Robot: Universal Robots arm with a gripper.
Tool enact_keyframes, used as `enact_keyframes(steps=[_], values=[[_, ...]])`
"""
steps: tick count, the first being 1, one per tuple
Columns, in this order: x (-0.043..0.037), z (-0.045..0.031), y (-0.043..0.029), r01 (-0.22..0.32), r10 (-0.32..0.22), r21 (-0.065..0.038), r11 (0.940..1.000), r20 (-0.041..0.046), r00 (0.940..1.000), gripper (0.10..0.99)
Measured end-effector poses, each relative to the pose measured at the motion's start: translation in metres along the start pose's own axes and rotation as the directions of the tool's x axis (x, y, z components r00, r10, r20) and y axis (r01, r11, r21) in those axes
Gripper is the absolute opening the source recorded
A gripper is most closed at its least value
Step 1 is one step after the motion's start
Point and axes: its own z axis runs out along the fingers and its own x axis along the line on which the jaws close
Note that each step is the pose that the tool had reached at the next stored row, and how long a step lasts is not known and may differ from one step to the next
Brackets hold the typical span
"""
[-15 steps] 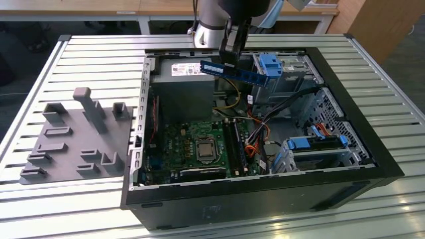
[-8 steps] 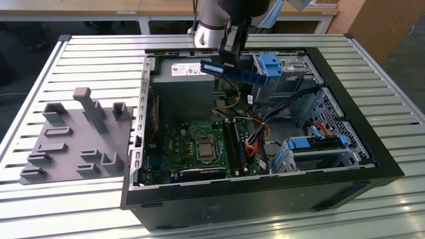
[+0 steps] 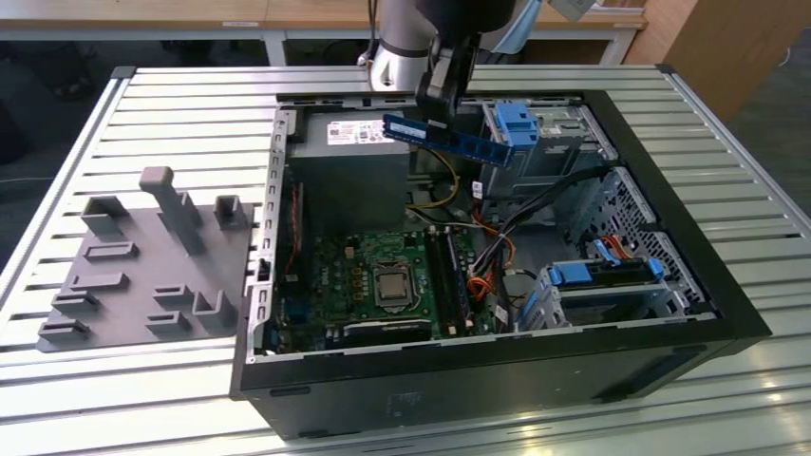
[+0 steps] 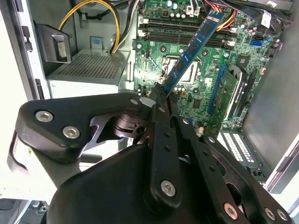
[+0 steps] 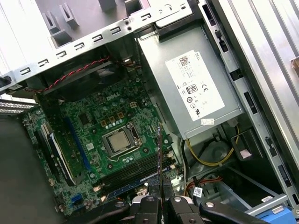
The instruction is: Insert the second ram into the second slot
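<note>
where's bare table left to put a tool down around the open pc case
Bare slatted table lies between the grey fixture tray and the far edge, and beside the case on the exterior view's right. Inside the case it is crowded: cables, drive bays, and the hand holding the second ram above.

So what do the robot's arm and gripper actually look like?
The arm is a silver-grey metal tube with a rounded joint. In the second wrist view the gripper is matte black, with thick linkage bars pinned by silver screw heads that narrow to slim, flat fingers.
</note>
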Motion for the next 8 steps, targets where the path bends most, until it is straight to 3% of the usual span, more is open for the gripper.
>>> enact_keyframes(steps=[8], values=[[0.0, 0.0, 0.0, -0.015, 0.015, 0.0, 0.9999, 0.0005, 0.9999, 0.137]])
